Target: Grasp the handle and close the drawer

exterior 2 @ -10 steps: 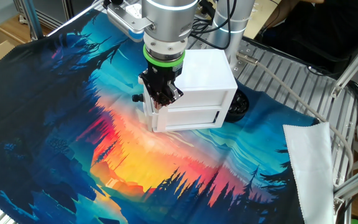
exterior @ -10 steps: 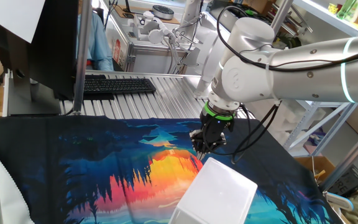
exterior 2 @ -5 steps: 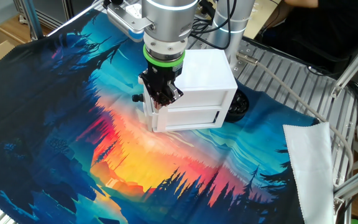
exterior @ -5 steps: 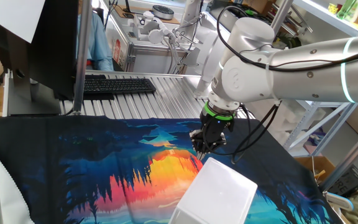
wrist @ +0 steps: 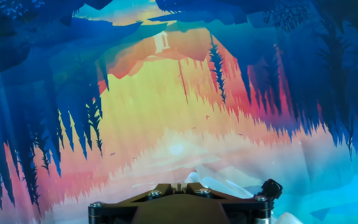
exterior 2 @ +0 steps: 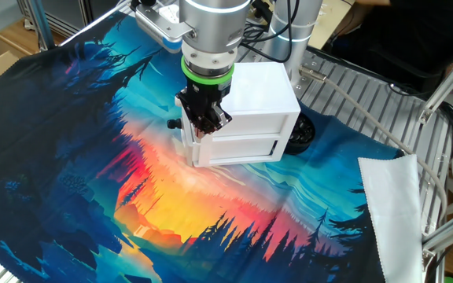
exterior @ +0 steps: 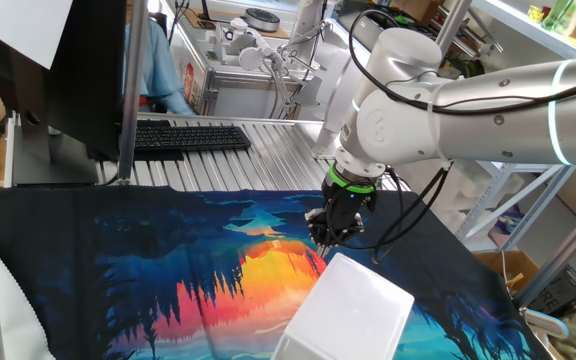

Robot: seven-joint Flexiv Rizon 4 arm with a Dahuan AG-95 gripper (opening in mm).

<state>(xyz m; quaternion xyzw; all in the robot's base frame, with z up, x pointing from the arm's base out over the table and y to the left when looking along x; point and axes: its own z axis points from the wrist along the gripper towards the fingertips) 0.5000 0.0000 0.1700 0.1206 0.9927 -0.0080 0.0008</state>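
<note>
1. Squarely on the printed cloth sits the white box, a glossy unit with rounded edges; in the other fixed view its drawer faces the left edge of the picture, where the black knob sticks out.
2. On its side wall is a long, low panel; the long axis runs level across the box, from the gripper side toward the right, and the panel looks about flush with the box's face; a thin dark seam outlines it.
3. Over the left front corner of the box hangs the gripper, pointing straight down from the silver arm with its green ring; the jaws are together, with no gap showing between the dark fingers.
4. So the side wall lies just to the right of the fingertips and slightly below them in that view; the gripper hides part of the drawer front at the left end, and whether the fingers touch a handle there I cannot tell.
5. From one fixed view the gripper stands just behind the far top edge of the box; the drawer face is turned away and unseen.
6. Looking along the fingers, the hand view shows mostly cloth; a pale glossy patch shows at the bottom edge by the gripper's dark body.
</note>
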